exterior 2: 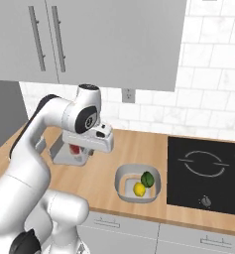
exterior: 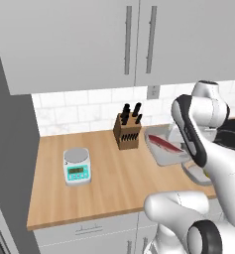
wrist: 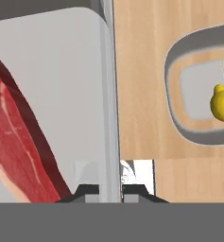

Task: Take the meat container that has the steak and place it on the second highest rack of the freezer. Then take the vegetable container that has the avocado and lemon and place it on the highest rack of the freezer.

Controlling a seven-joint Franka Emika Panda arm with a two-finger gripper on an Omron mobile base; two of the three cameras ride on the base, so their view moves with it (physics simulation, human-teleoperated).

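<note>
The tool (wrist: 109,191) is pinched shut on the meat container's (wrist: 61,71) rim (steak (wrist: 19,142) inside), a thin edge to lift it off the worktop (exterior: 114,183) for the freezer.

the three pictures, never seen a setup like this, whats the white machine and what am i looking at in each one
It is a white robot arm in a computer-rendered kitchen, standing at a wooden counter. Two pictures come from cameras behind the arm, one on its left and one on its right. The third comes from a camera on the hand itself, looking along its tool.

On the counter are a small kitchen scale, a knife block, a grey tray holding a red steak, and a rounded container with a yellow lemon and a green avocado. A black cooktop lies to the right.

In the hand view the tool's two dark tips are shut on the tray's thin rim, with the steak just beside them.
</note>
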